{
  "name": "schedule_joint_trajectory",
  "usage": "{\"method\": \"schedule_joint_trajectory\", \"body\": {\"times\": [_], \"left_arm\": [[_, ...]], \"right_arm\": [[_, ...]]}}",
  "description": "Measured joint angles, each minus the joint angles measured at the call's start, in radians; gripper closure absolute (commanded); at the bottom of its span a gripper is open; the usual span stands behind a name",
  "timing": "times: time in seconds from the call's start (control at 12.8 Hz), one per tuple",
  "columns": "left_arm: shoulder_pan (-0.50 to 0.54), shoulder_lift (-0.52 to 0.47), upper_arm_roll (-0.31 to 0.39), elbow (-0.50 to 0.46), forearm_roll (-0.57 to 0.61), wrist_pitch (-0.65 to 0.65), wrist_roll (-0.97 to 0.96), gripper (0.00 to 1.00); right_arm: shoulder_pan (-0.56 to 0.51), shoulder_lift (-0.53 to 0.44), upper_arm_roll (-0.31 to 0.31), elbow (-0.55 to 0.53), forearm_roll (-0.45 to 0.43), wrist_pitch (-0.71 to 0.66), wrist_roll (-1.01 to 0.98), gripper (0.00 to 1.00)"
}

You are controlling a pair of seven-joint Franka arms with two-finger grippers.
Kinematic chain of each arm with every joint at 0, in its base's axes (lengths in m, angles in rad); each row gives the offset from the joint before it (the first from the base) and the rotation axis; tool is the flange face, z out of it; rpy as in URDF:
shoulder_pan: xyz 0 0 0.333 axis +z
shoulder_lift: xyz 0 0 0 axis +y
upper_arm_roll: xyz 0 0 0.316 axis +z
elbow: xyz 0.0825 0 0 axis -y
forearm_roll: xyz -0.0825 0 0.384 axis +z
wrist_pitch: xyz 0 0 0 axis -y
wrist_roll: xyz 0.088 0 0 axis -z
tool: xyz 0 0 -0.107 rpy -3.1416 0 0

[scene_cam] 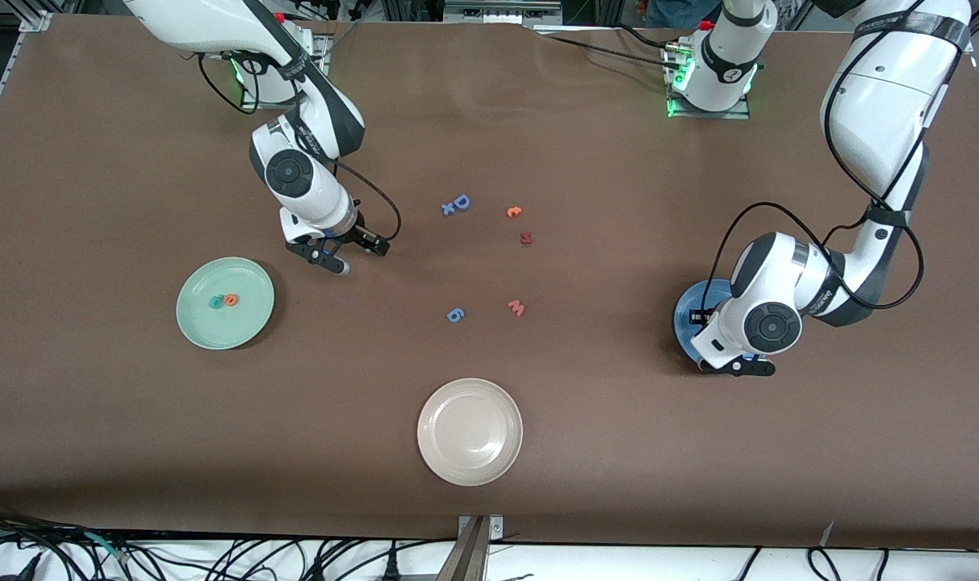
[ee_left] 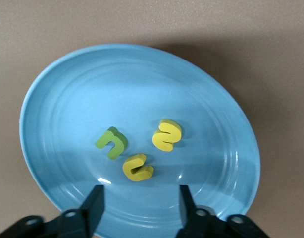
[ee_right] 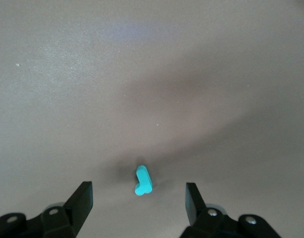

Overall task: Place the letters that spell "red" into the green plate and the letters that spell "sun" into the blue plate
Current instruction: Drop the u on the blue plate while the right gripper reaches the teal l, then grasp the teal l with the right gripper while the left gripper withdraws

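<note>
Item one, round sky-blue plate with shallow rim (ee_left: 58, 99): at the left arm's end of the table, holding the olive-green foam "n" (ee_left: 111, 142), the yellow foam "u" (ee_left: 137, 167) and the yellow foam "s" (ee_left: 167, 134), close together but apart; you may judge "sun" complete. Item two, left gripper (ee_left: 140, 201): over that plate, fingers parted, nothing between them; let this arm wait. Item three, round pale mint-green plate (scene_cam: 251, 278): at the right arm's end, carrying the orange rounded foam "e" (scene_cam: 230, 299) with a teal foam letter (scene_cam: 215, 303) touching it; which teal letter it is cannot be told. Item four, small teal foam letter on the bare brown table (ee_right: 142, 180): the piece "red" seems to lack; in the front view it is hidden under the right arm. Item five, right gripper (ee_right: 138, 198): over that letter, jaws spread wide and empty, one finger to each side of it. For this step, you should centre the letter between the fingers, descend straight until the tips almost meet the table, and close gently, since light foam may skid or tip. Item six, beige-white plate (scene_cam: 497, 403): nearest the front camera, not wanted. Item seven, blue "D" (scene_cam: 460, 202), blue "6" (scene_cam: 454, 315), pink "w" (scene_cam: 516, 307), dark red letter (scene_cam: 526, 238): leave these.
</note>
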Motion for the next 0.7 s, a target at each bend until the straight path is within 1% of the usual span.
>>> {"method": "schedule_joint_trajectory", "body": {"times": [0.16,0.31,0.47,0.55,0.7], "left_arm": [[0.002,-0.015,-0.019,0.007,0.000,-0.001,0.001,0.00],[0.008,-0.064,-0.065,0.020,-0.010,-0.020,0.000,0.00],[0.008,-0.137,-0.101,0.049,-0.087,-0.089,0.000,0.00],[0.007,-0.170,-0.112,0.073,-0.121,-0.139,0.000,0.00],[0.009,-0.207,-0.134,0.142,-0.143,-0.259,0.000,0.00]], "right_arm": [[0.000,0.010,0.000,-0.004,-0.006,0.009,0.000,0.20],[0.000,0.019,0.000,-0.005,-0.015,0.018,0.000,0.23],[0.000,0.028,0.000,-0.005,-0.017,0.024,0.000,0.29],[0.000,0.031,0.000,-0.005,-0.019,0.028,0.000,0.36],[0.001,0.039,0.000,-0.006,-0.021,0.030,0.000,0.54]]}}
